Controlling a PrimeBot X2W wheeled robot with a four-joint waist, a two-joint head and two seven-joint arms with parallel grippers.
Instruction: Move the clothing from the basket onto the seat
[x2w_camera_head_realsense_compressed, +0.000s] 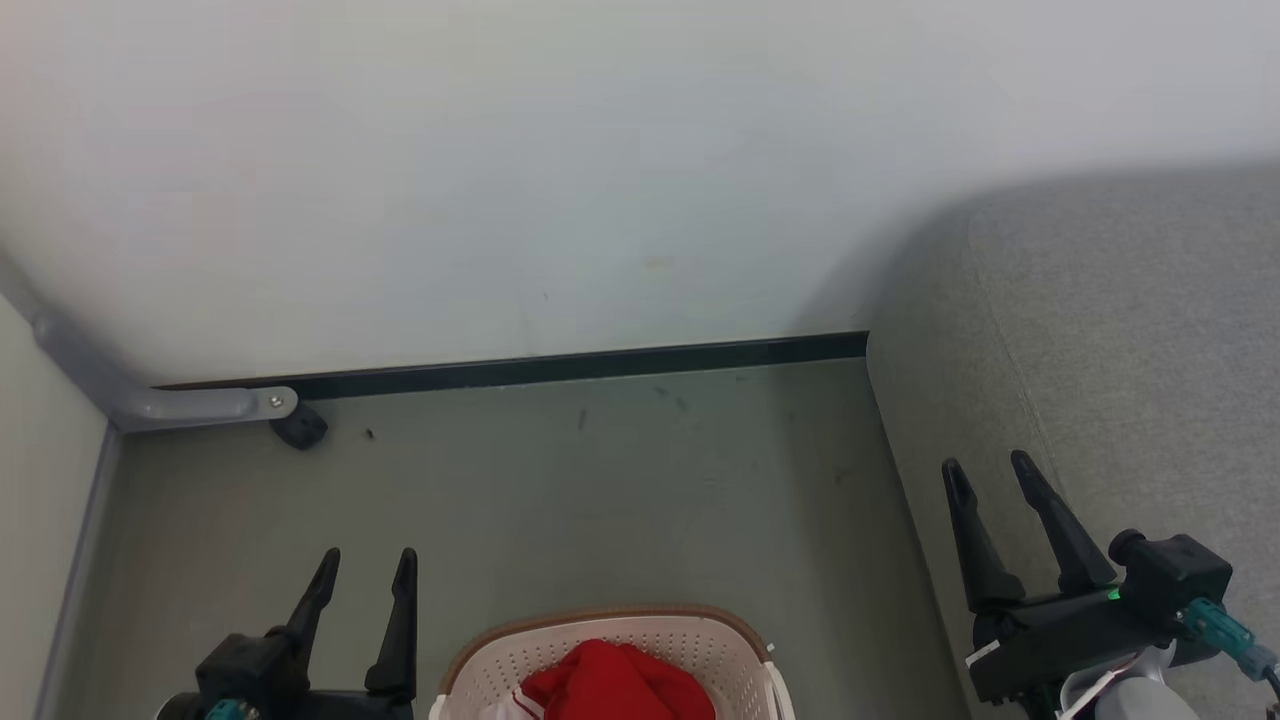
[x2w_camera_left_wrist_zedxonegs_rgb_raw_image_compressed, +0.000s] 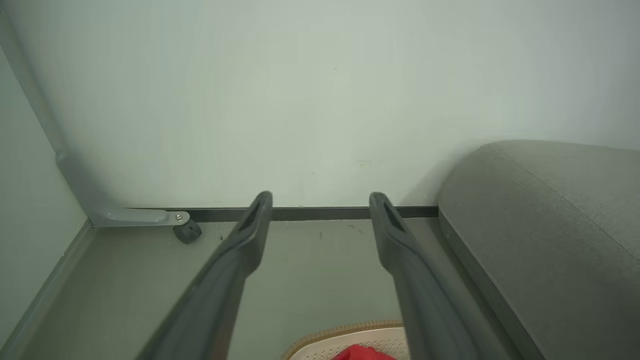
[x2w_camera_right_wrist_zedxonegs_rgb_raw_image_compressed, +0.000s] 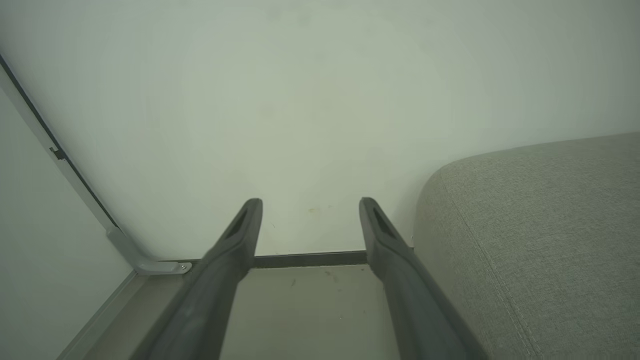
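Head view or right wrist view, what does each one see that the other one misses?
Head view extras: the oval cream-white perforated plastic basket, the soft bright red clothing in it, the open left gripper and a black caster wheel. Right wrist view extra: a small dark clip on the grey corner rail. Both: the open right gripper, the big grey fabric seat, pale wall, grey floor.

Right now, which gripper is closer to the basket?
The left gripper: its open fingers stand just beside the basket, while the right gripper is farther off, at the edge of the grey seat.
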